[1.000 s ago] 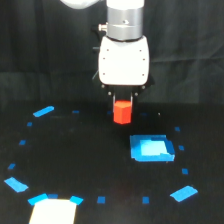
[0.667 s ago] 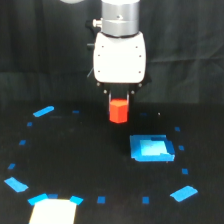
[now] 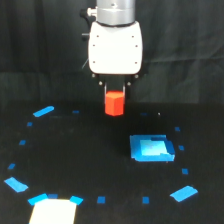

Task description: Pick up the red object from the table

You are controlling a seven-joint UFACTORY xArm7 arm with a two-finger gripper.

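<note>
The red object point(image 3: 114, 103) is a small orange-red stubby block. It hangs just under the white gripper housing point(image 3: 114, 47) in the exterior view, clear of the black table point(image 3: 90, 150). My gripper point(image 3: 115, 92) is shut on its top; the dark fingers are mostly hidden behind the block and housing. The block is lifted above the ring of blue tape marks, up and to the left of the large blue square point(image 3: 150, 148).
Small blue tape marks ring the table, with bigger ones at the left point(image 3: 43, 111) and lower right point(image 3: 183, 193). A pale whitish patch point(image 3: 52, 211) lies at the bottom left edge. The background is dark.
The gripper has risen with the red block in it. The block has come up off the table and sits higher in the view.
</note>
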